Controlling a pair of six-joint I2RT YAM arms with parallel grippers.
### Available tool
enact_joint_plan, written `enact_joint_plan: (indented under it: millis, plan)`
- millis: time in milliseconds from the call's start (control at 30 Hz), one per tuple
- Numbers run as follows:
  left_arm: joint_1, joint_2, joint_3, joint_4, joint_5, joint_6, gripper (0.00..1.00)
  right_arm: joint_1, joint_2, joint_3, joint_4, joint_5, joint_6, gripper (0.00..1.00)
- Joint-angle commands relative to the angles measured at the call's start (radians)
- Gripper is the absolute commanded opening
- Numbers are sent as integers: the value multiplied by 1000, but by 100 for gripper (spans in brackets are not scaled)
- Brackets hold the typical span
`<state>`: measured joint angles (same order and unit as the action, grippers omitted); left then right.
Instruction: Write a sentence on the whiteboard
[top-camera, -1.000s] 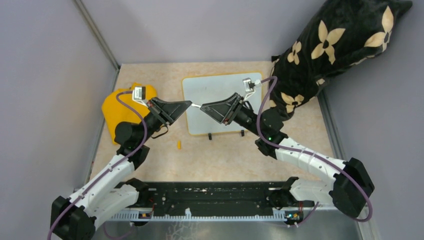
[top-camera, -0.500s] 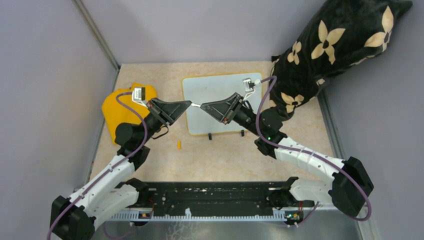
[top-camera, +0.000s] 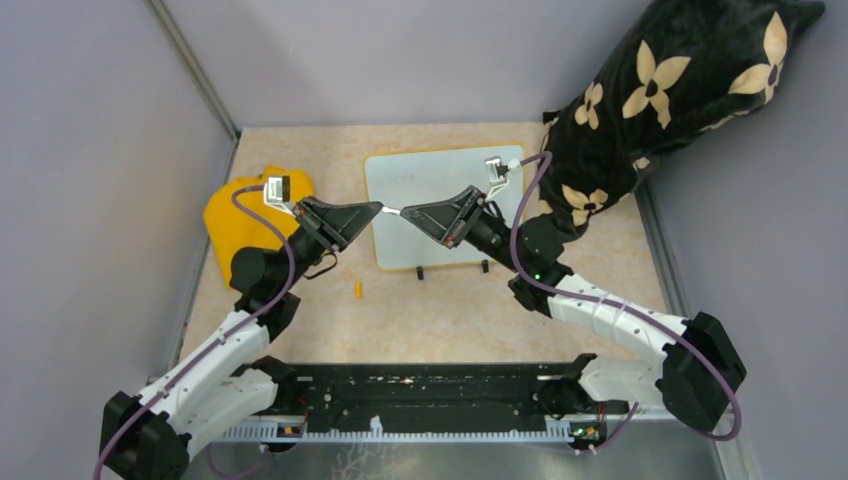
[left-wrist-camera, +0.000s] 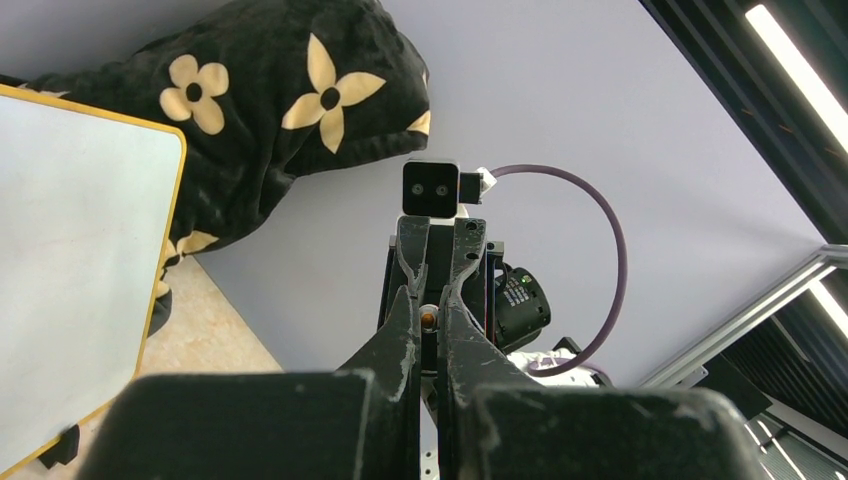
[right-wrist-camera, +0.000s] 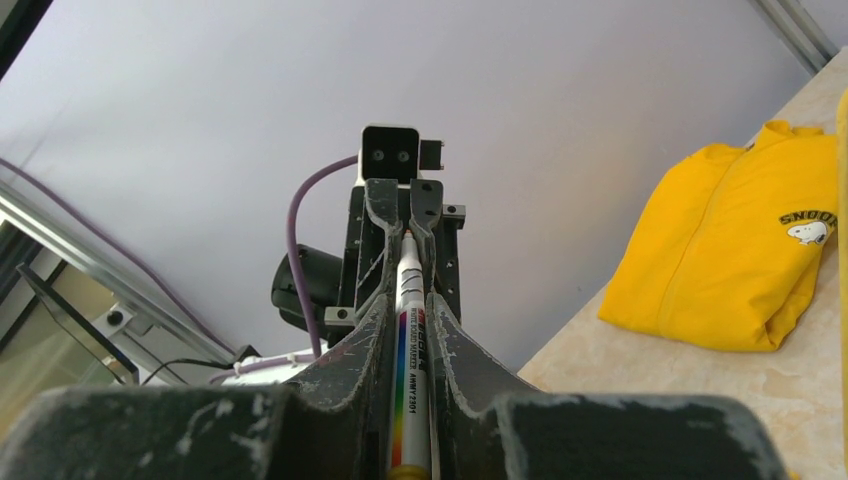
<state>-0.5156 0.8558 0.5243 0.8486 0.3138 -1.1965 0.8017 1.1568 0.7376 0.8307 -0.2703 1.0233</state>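
White marker (right-wrist-camera: 411, 350) held between left tool (top-camera: 378, 207) and right tool (top-camera: 405, 212), over whiteboard (top-camera: 440, 180)

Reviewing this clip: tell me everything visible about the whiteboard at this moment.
The whiteboard is a small glossy white rectangle with rounded corners, a thin orange-yellow frame and two black feet at its near edge. It lies face up on the beige table, blank where visible. Its far right corner meets the black floral cushion; contact is unclear. The left gripper and right gripper, sharing a marker, hang over its near left part.
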Motion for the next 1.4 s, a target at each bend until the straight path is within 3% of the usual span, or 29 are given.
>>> enact_joint_plan:
  millis: [0,67,233,367,567,800,1100,1367]
  plan:
    - [-9,-3,-14,-18,4,21,0,-1,-11,-1,110,-12,9,0]
    - [-9,-10,-12,-36,-2,32,8,-1,-21,-3,96,-4,4,0]
    - [-8,-46,-4,-99,-28,83,69,-1,-81,1,-16,29,-59,0]
    - [-9,-108,-4,-171,-101,155,92,-1,-154,20,-178,80,-153,0]
    - [-9,-203,79,-441,-161,418,96,-1,-310,56,-519,236,-352,0]
    - [-9,-235,146,-710,-289,692,96,-1,-534,-67,-600,363,-470,0]
    - [-9,-182,175,-767,-352,966,95,-1,-600,-26,-927,535,-611,0]
    - [-9,-51,185,-687,-320,1040,96,70,-535,8,-991,671,-680,0]
